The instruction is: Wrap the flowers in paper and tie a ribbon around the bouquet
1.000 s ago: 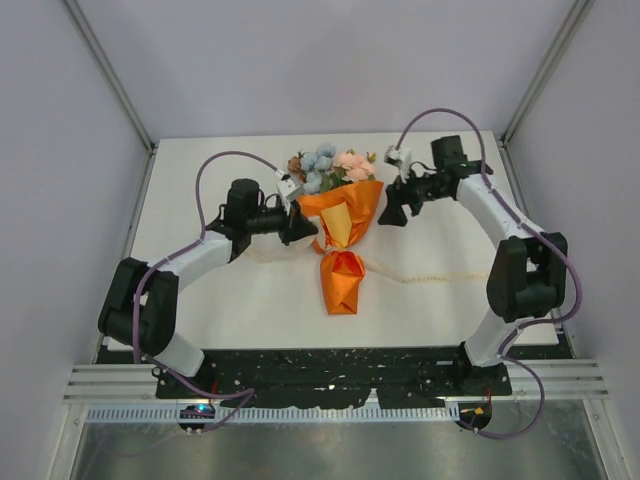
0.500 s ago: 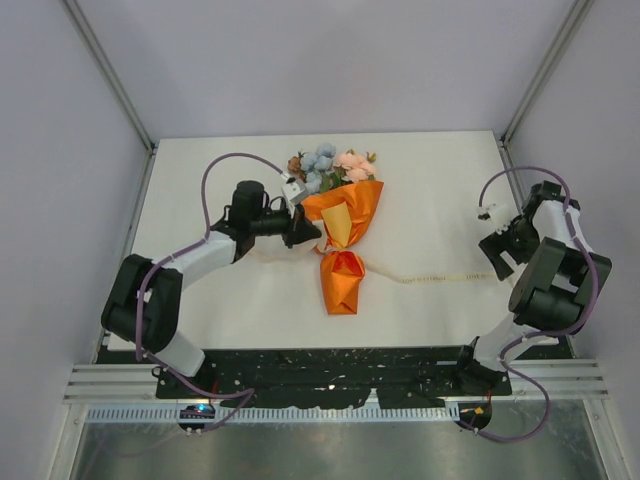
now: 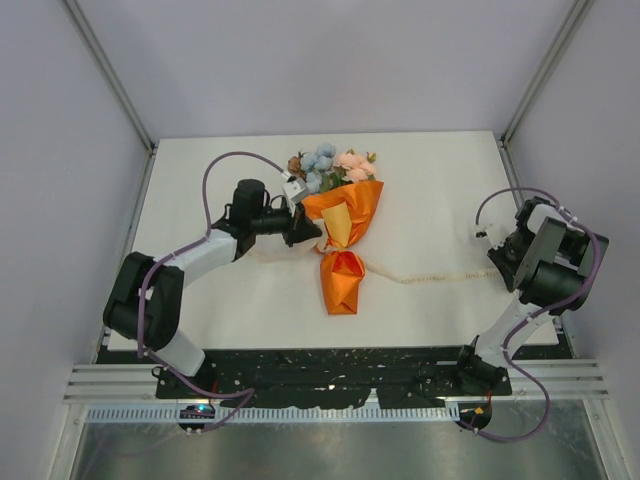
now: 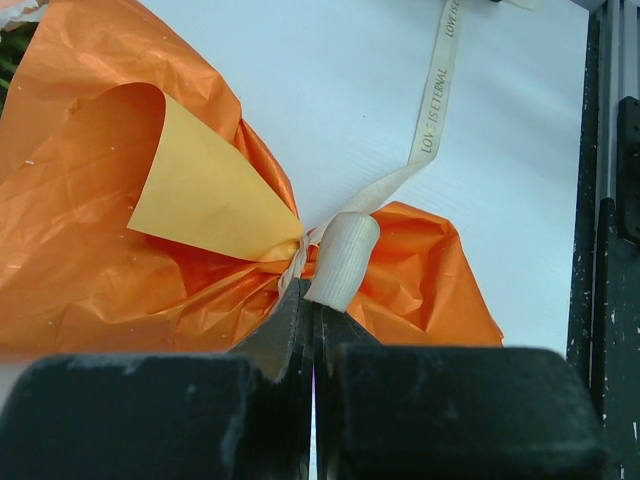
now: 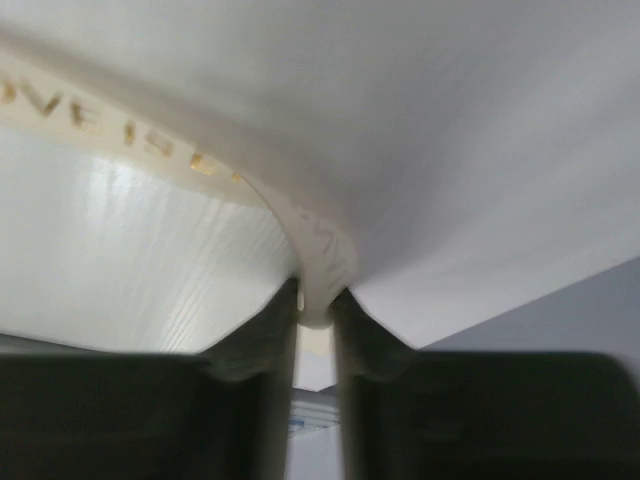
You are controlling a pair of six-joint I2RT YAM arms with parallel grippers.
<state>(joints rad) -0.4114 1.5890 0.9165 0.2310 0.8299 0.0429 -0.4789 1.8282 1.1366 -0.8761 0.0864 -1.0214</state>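
The bouquet lies mid-table: flowers (image 3: pixel 330 165) point to the far side and orange paper (image 3: pixel 348 212) is gathered around the stems, pinched at a neck. The cream ribbon (image 3: pixel 430 277) runs from that neck to the right along the table. My left gripper (image 3: pixel 308 232) sits just left of the neck, shut on one ribbon end (image 4: pixel 342 262) next to the crinkled paper (image 4: pixel 90 230). My right gripper (image 3: pixel 500 260) is at the table's right side, its fingertips (image 5: pixel 283 310) pressed on the other stretch of ribbon (image 5: pixel 322 255), which bends up between them.
The white table (image 3: pixel 430 180) is boxed in by grey walls and metal corner posts. A black rail (image 3: pixel 330 365) with the arm bases runs along the near edge, and also shows as a dark frame (image 4: pixel 605 200) in the left wrist view.
My right arm swung away from beside the bouquet to the table's right side and its jaws closed on the ribbon there. The left gripper and the bouquet stayed put.
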